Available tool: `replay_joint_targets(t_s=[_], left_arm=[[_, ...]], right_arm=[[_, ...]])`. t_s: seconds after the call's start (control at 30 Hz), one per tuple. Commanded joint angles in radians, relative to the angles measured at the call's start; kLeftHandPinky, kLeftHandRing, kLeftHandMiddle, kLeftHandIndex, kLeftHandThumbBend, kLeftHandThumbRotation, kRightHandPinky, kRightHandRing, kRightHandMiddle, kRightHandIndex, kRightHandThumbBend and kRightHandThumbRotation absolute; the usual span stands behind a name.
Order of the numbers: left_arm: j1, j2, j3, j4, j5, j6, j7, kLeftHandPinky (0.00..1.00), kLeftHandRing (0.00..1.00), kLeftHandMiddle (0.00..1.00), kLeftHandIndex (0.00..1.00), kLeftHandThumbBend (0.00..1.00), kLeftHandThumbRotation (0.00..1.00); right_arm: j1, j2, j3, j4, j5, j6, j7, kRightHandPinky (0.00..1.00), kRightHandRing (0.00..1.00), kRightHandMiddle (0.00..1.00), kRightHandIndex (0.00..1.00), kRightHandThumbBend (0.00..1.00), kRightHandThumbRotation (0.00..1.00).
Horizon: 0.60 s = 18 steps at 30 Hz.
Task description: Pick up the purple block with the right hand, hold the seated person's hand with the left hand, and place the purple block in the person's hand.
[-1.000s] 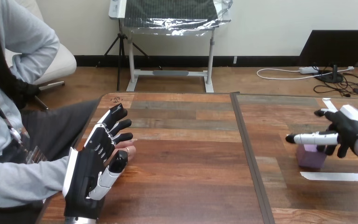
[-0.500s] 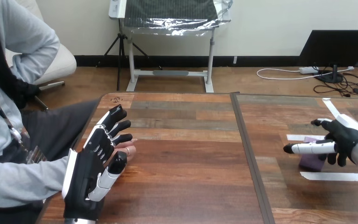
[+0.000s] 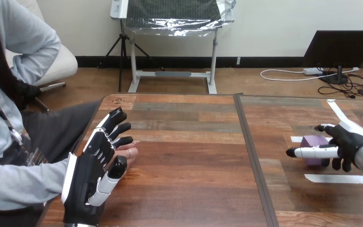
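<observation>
The purple block (image 3: 312, 143) sits on the table at the right, between the thumb and fingers of my right hand (image 3: 350, 141), which is shut on it. One finger of that hand sticks out straight to the left across the front of the block. At the left edge my left hand (image 3: 87, 176) shows its back, with its fingers stretched along the person's hand (image 3: 129, 152). The person's fingertips peek out between my fingers and my bent thumb, which lies across them.
White tape strips lie on the wooden table (image 3: 189, 156) near the right hand: one (image 3: 335, 178) in front of the block, one (image 3: 296, 139) beside it, one (image 3: 334, 107) farther back. A dark seam (image 3: 251, 156) runs front to back.
My right hand has closed on the purple block and shifted it on the table. The left hand and the person's hand have hardly moved.
</observation>
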Motion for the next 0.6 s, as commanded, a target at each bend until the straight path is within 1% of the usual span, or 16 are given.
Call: replay_joint_targets(t_s=[0.0, 0.23, 0.37, 0.47, 0.57], left_arm=[[-0.031, 0.008, 0.005, -0.039, -0.002, -0.024, -0.003, 0.75, 0.84, 0.88, 0.87, 1.00, 0.82], [-0.032, 0.007, 0.005, -0.038, -0.010, -0.024, -0.008, 0.75, 0.84, 0.88, 0.87, 1.00, 0.82], [-0.034, 0.003, 0.003, -0.040, -0.032, -0.017, -0.029, 0.75, 0.84, 0.88, 0.87, 1.00, 0.82], [-0.036, 0.001, 0.004, -0.040, -0.043, -0.014, -0.041, 0.75, 0.84, 0.88, 0.86, 1.00, 0.81], [-0.039, -0.001, 0.006, -0.037, -0.050, -0.012, -0.049, 0.75, 0.84, 0.88, 0.86, 1.00, 0.81]], right_arm=[[-0.019, 0.028, 0.004, -0.010, -0.002, 0.003, -0.010, 0.12, 0.17, 0.27, 0.95, 1.00, 0.57], [-0.019, 0.029, 0.001, -0.011, 0.001, 0.003, -0.013, 0.13, 0.18, 0.28, 0.95, 1.00, 0.57], [-0.020, 0.029, 0.000, -0.011, 0.001, 0.000, -0.018, 0.15, 0.20, 0.30, 0.95, 1.00, 0.57], [-0.022, 0.029, 0.001, -0.011, 0.000, 0.000, -0.018, 0.15, 0.20, 0.30, 0.95, 1.00, 0.57], [-0.024, 0.029, 0.002, -0.012, -0.002, -0.001, -0.018, 0.13, 0.18, 0.28, 0.95, 1.00, 0.60]])
